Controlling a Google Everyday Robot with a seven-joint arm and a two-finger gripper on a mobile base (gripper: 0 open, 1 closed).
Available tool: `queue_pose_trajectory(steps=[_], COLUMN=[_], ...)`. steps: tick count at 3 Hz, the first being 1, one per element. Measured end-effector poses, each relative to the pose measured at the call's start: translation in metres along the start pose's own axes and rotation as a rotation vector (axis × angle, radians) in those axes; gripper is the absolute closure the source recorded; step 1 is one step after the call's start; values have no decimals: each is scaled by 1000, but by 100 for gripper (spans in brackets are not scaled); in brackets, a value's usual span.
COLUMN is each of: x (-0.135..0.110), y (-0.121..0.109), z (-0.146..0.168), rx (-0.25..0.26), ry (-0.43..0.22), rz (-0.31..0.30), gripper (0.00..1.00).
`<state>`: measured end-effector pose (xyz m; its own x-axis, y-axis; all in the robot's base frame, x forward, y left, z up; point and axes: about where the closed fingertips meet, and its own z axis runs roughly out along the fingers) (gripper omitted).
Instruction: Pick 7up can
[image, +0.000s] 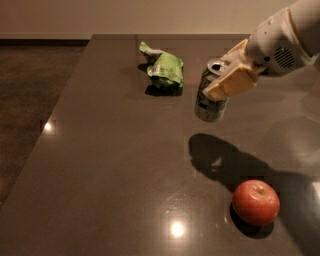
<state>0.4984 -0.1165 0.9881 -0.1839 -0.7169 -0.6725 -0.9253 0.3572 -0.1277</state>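
Note:
The 7up can (209, 102) is a silver-grey can with green and white print and a silver top. It hangs slightly tilted above the dark table (115, 165), with its shadow on the table below it. My gripper (224, 75) comes in from the upper right and is shut on the can's upper part. A tan finger pad (231, 82) covers the can's near side.
A bright green snack bag (165, 70) lies at the back of the table, left of the can. A red apple (255, 202) sits at the front right. The table's left edge drops to a dark floor (30, 100).

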Motion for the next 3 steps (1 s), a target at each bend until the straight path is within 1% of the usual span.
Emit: queue_pose_trajectory(steps=[1,2,3], x=[-19,-34,-38], y=[-1,-3,-3], z=[-26,-42,-47], rx=[-23,-49,-48], ry=[-23,-35,-37], rz=[-31,-71,-80], gripper=[100,100,100])
